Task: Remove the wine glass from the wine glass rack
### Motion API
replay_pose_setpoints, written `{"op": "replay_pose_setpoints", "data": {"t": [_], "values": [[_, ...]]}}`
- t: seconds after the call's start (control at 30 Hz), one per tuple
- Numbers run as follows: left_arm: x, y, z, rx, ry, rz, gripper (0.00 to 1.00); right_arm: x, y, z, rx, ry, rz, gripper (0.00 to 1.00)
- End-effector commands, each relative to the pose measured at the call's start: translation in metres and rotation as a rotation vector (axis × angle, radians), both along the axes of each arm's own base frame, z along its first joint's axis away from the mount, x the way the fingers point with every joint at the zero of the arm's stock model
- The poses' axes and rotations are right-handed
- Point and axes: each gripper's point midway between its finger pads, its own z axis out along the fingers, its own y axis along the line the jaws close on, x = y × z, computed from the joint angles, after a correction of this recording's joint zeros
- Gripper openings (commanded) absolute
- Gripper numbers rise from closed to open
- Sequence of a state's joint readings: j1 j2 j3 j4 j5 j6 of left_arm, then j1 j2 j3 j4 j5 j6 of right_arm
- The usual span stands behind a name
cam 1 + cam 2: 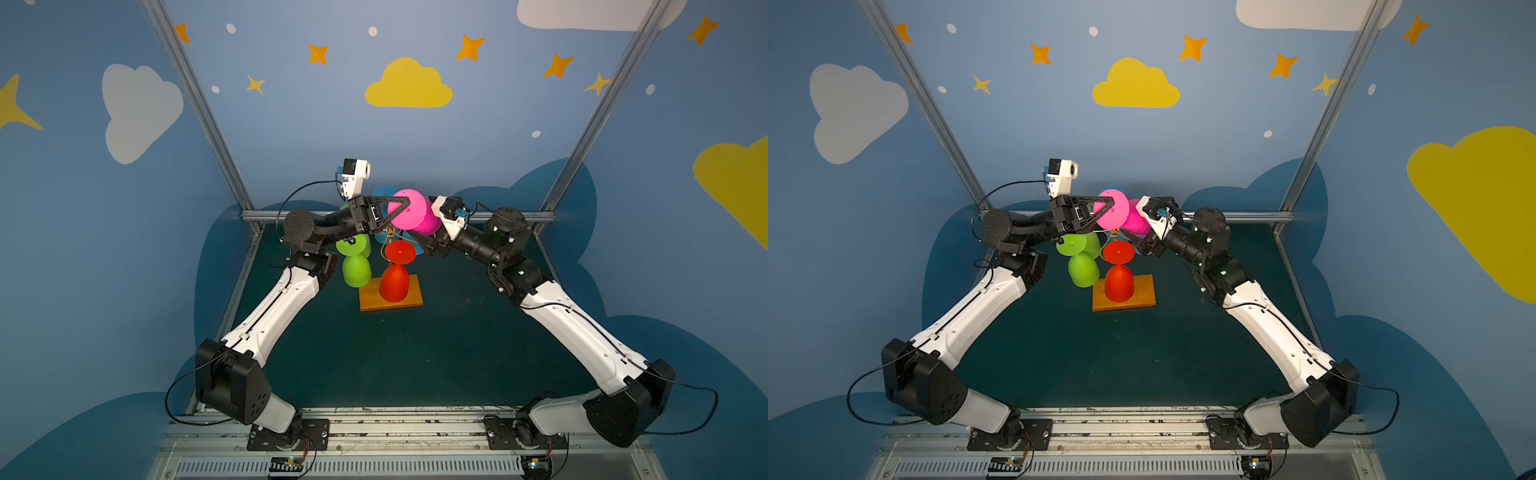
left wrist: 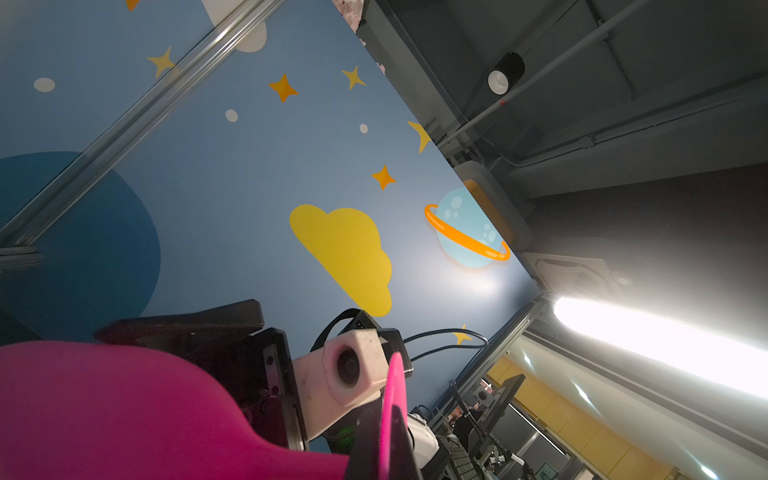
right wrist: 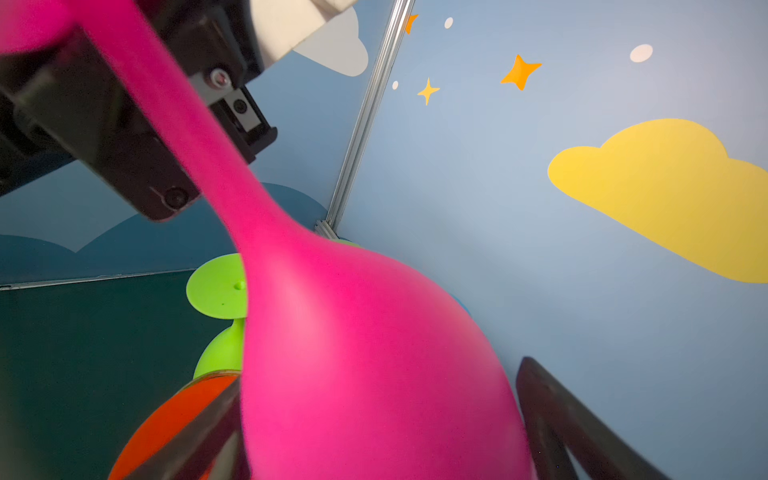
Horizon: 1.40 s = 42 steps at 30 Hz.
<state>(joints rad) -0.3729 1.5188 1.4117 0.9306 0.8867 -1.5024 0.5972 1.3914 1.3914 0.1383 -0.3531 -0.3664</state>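
Currently: the pink wine glass is tilted above the wine glass rack; I cannot tell whether it is clear of the wire arms. The left gripper is pinched tight on the stem. The right gripper is spread wide astride the bowl. Judged light, rigid, smooth plastic: the bowl is slippery, so the stem near the foot is the surer hold.

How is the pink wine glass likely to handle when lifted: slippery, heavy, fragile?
The pink wine glass looks matte, opaque, likely plastic: light, hardly fragile. Its thin stem may pivot in the left tool. The round bowl would probably roll.
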Motion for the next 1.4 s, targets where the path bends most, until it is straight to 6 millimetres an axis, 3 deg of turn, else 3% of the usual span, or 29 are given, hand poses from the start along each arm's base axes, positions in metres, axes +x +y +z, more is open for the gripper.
{"op": "replay_pose_setpoints", "data": {"t": [0.0, 0.1, 0.4, 0.6, 0.77, 0.87, 0.97, 1.1, 1.23, 1.37], "values": [[-0.002, 0.003, 0.008, -0.033, -0.03, -0.003, 0.03, -0.001, 0.002, 0.014, 0.036, -0.009, 0.011, 0.92], [-0.001, 0.003, 0.006, -0.032, -0.028, -0.005, 0.03, 0.002, 0.002, 0.014, 0.035, 0.005, 0.006, 0.9], [-0.004, 0.004, 0.007, -0.01, -0.059, 0.009, 0.09, 0.002, -0.006, 0.014, 0.071, 0.063, -0.036, 0.65], [-0.004, 0.006, 0.002, 0.041, -0.108, 0.075, 0.29, -0.005, -0.021, 0.018, 0.082, 0.121, -0.095, 0.55], [-0.015, 0.014, -0.001, 0.102, -0.211, 0.175, 0.61, -0.023, -0.039, 0.023, 0.083, 0.187, -0.135, 0.48], [-0.013, 0.022, -0.01, 0.178, -0.303, 0.318, 0.72, -0.032, -0.052, 0.023, 0.074, 0.228, -0.172, 0.45], [-0.006, 0.033, -0.028, 0.277, -0.425, 0.533, 0.73, -0.038, -0.064, 0.015, 0.055, 0.301, -0.221, 0.43], [-0.007, 0.037, -0.045, 0.362, -0.731, 0.794, 0.73, -0.047, -0.073, 0.001, 0.008, 0.39, -0.259, 0.39], [0.006, 0.029, -0.061, 0.498, -0.96, 0.896, 0.72, -0.055, -0.079, -0.007, -0.048, 0.456, -0.291, 0.36], [0.02, 0.027, -0.062, 0.551, -1.115, 1.015, 0.7, -0.064, -0.078, -0.015, -0.103, 0.509, -0.294, 0.33]]}}
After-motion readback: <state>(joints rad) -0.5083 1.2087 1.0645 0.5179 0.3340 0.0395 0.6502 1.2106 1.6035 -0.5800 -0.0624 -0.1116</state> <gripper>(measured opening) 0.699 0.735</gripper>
